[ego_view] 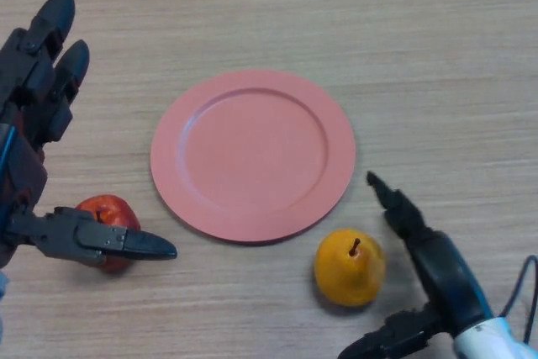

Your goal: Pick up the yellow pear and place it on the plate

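Head view. Nearest the camera, at the near right, the right hand [437, 279] sits just right of the yellow pear [349, 266]. Its fingers are spread: one finger extends toward the far side, past the pear's right flank, and the thumb [382, 340] lies low on the near side. Nothing is held. A narrow gap appears to separate the hand from the fruit; contact cannot be confirmed.

The pear stands on the wooden table [437, 48] with its stem up, just beyond the near right rim of the pink plate [252, 153], apart from it. The plate carries nothing.

At the left, the left hand [38, 124] is relaxed and wide open, fingers pointing far and thumb [109, 241] reaching right across the front of a red apple [105, 212]. It grips nothing. The apple is not part of the task.

Step in hand, as judged: closing on the pear. Recommended procedure:

1. Move the right hand left until the pear's widest part sits between finger and thumb.
2. Close evenly on the body, not the stem; the rounded, tapering shape may roll or squeeze out of a grip set too high.
3. Lift clear of the rim before travelling far and left.
4. Lower over the flat centre of the plate, then release.

Keep the left hand still to avoid nudging the apple.
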{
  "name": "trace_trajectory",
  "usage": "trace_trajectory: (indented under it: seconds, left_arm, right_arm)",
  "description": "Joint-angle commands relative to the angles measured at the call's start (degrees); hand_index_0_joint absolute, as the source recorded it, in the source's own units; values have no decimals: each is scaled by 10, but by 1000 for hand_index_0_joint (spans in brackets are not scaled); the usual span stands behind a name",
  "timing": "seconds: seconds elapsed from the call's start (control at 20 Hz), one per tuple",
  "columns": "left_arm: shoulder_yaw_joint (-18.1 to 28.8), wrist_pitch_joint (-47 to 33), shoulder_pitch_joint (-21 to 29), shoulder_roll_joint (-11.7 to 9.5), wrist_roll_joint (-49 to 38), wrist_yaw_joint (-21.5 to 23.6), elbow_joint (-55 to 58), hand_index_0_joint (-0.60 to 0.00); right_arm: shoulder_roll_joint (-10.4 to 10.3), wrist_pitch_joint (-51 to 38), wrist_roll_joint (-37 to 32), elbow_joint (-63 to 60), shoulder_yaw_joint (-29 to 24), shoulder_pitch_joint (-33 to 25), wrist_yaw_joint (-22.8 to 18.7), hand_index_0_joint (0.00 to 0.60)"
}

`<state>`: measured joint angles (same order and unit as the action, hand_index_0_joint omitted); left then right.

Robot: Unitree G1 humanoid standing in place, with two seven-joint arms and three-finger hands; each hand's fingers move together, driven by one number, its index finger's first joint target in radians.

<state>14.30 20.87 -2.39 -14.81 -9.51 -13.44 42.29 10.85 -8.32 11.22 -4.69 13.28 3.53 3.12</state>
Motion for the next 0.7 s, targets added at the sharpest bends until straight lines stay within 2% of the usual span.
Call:
trace_trajectory:
  seconds: [0.05, 0.15, 0.2, 0.25, 0.3, 0.35, 0.4, 0.5, 0.7]
  left_arm:
    - [25, -60, 16, -13, 23, -1, 27, 0]
    - [27, -68, 15, -12, 23, 2, 22, 0]
    - [27, -71, 14, -12, 23, 2, 21, 0]
    - [29, -75, 13, -10, 19, 4, 20, 0]
    - [30, -81, 11, -9, 16, 5, 18, 0]
    - [36, -93, 6, -7, 8, 9, 11, 0]
    - [39, -111, 2, -6, 8, 12, 4, 0]
    - [38, -127, 0, -5, 14, 18, -4, 0]
    - [37, -134, 3, -7, 14, 24, -11, 0]
  right_arm:
    - [0, -59, -23, 22, 8, -27, -48, 0]
    - [0, -24, -31, 38, 23, -24, -47, 0]
    - [0, -20, -30, 39, 23, -23, -47, 99]
    - [0, -8, -29, 45, 25, -21, -47, 251]
    - [0, 7, -29, 51, 25, -19, -48, 349]
    - [0, 32, -31, 59, 24, -19, -58, 501]
    - [0, 35, -30, 59, 19, -23, -69, 582]
    - [0, 20, -22, 47, 16, -33, -84, 600]
    - [0, 78, -29, 90, 21, -57, -84, 600]
